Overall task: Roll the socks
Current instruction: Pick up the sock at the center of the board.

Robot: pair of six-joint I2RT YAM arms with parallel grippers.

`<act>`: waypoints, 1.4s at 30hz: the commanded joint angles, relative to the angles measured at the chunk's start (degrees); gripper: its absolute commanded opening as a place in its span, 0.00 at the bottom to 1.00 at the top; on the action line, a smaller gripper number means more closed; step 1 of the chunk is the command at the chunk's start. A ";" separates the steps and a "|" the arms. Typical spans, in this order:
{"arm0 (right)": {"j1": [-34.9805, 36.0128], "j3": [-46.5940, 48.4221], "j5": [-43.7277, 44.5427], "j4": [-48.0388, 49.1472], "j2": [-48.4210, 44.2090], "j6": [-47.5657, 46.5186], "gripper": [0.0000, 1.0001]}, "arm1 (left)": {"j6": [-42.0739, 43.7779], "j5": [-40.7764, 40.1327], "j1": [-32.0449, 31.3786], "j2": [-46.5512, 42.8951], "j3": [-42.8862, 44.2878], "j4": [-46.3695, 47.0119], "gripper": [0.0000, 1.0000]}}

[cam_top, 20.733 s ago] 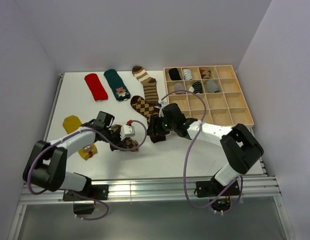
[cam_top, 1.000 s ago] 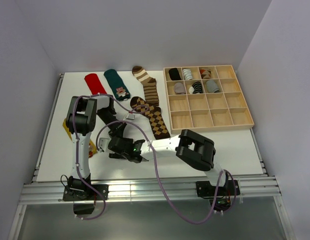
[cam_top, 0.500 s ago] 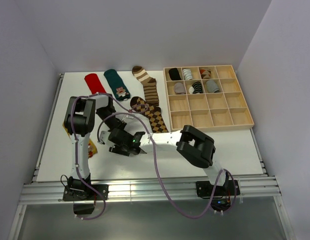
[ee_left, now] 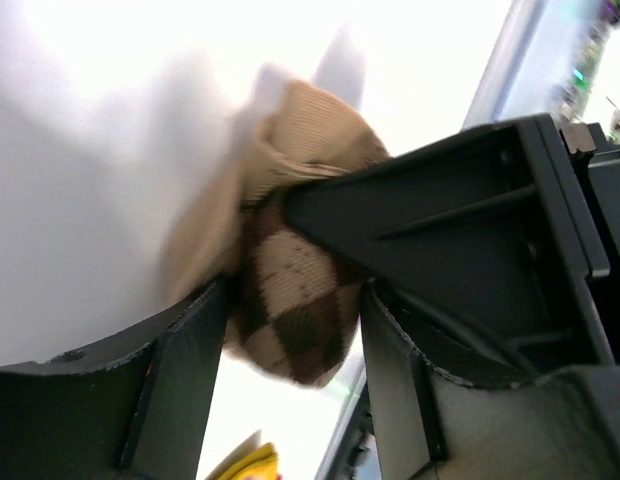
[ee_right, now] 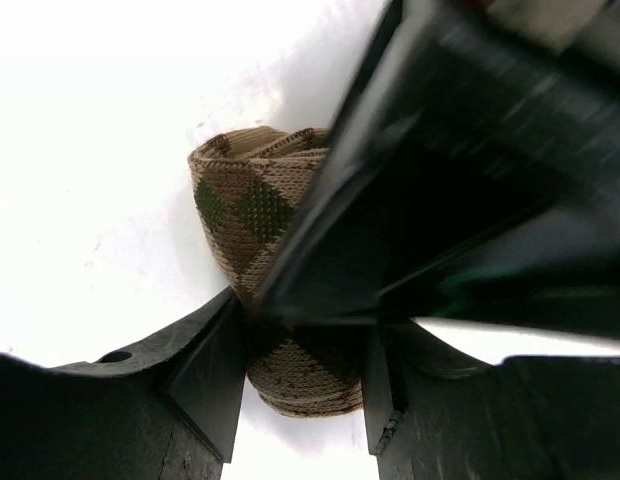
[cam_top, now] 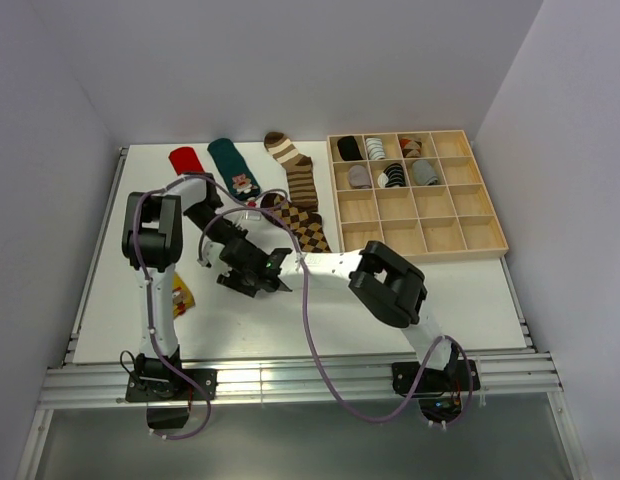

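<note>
While checking nearest the arm bases, found mustard yellow sock (cam_top: 180, 294) flat on the white surface (cam_top: 470, 300), partly hidden behind the left arm (cam_top: 155, 300). Slightly farther in, left of centre, found left gripper (ee_left: 290, 300) and right gripper (ee_right: 302, 330) nose to nose around the same rolled argyle sock (ee_left: 290, 330). From above, could not see the roll under the gripper bodies. Saw right jaws clamped on the roll, pressing both flanks. Saw left jaws flanking the roll and touching it on both sides; cannot tell firm grip from slack there. Farther back, noted flat argyle sock (cam_top: 308, 230) at mid-surface, just beside the striped sock (cam_top: 296, 170) behind it. Noted teal sock (cam_top: 234, 168) and red sock (cam_top: 180, 158) left of those, lying flat toward the far edge. Noted wooden tray (cam_top: 480, 232) at far right, with small rolled socks (cam_top: 392, 175) in the three left compartments of its two farthest rows.
</note>
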 commanded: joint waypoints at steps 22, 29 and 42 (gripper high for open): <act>-9.74 11.30 -9.03 -16.49 3.53 14.24 0.00 | -20.62 5.96 12.95 -8.18 18.46 15.16 0.49; -12.46 11.12 -11.15 -14.91 -1.03 18.02 0.00 | -22.03 7.54 13.92 -15.65 16.62 15.68 0.46; -19.49 11.47 -13.26 -13.77 -10.35 21.01 0.00 | -21.07 9.12 14.10 -22.43 13.10 14.90 0.46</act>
